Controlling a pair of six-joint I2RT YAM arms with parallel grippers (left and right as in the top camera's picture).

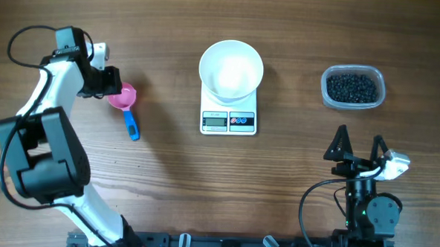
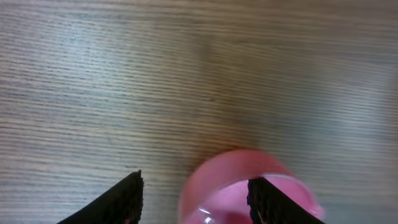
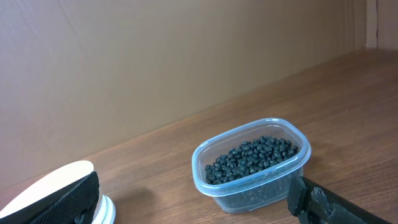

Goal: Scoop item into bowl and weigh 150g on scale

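Note:
A white bowl [image 1: 231, 69] stands empty on the white scale [image 1: 228, 122] at the table's middle. The item, small black beans [image 1: 352, 86], fills a clear plastic tub [image 1: 376, 97] at the right; the right wrist view shows the beans [image 3: 252, 158] just ahead. A pink scoop [image 1: 122, 97] with a blue handle lies at the left. My left gripper [image 1: 111, 86] is down at its cup. In the left wrist view the left gripper [image 2: 196, 188] straddles the scoop's [image 2: 217, 180] wall, one finger inside, the other apart from it. My right gripper [image 1: 360, 137] stands open, empty.
In the right wrist view the bowl's [image 3: 43, 183] edge and the scale [image 3: 107, 210] show at the lower left, and the tub [image 3: 249, 194] lies between my right gripper's [image 3: 193, 199] fingers but farther off. A wall rises behind the table.

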